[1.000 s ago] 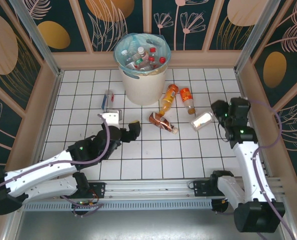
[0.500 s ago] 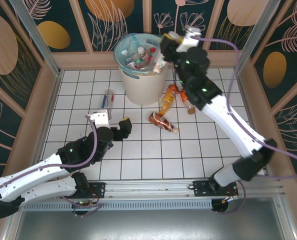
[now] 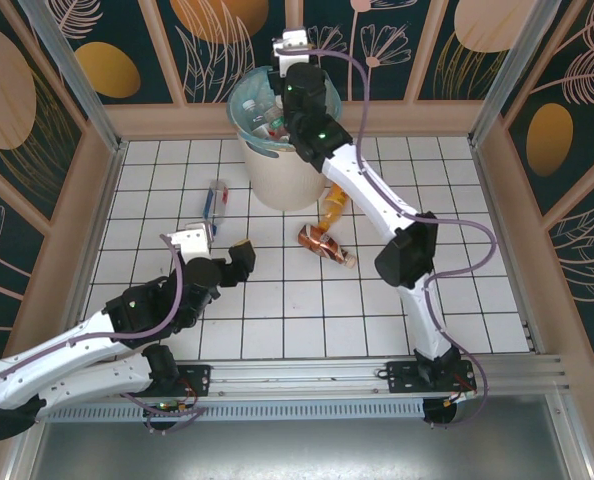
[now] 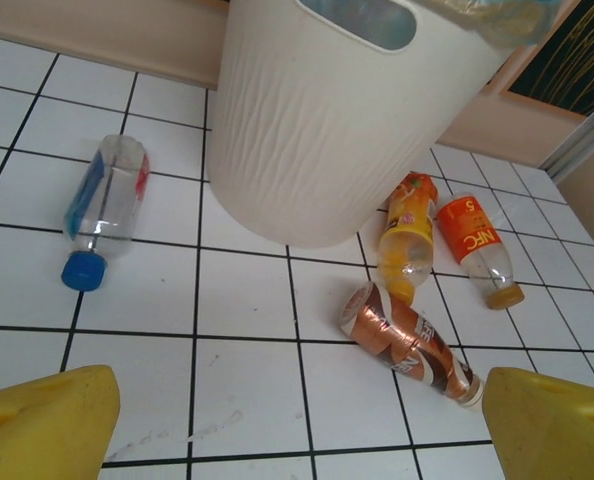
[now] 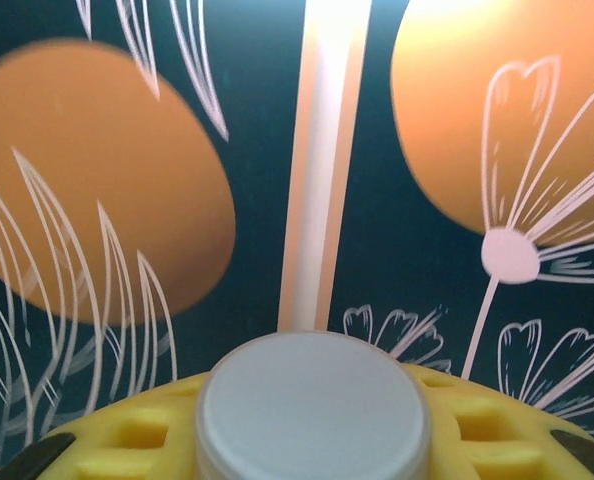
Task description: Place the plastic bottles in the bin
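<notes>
The right gripper [image 3: 297, 88], over the bin [image 3: 282, 185], is closed on a white-capped bottle [image 5: 312, 400]; the left gripper [image 4: 297, 425] gapes wide and empty. The brown bottle [image 4: 407, 340] lying near the bin looks light, slick and prone to roll, best pinched across its middle.

I am counting one bin [image 4: 317, 130], four strays lying outside it (one blue-capped bottle [image 4: 102, 210], one yellow-orange bottle [image 4: 407, 235], one orange-labelled bottle [image 4: 474, 245], one copper-wrapped bottle [image 4: 407, 335]), one white-capped bottle [image 5: 312, 405] aloft, and I am failing to tally the binned bottles [image 3: 264, 122].
</notes>
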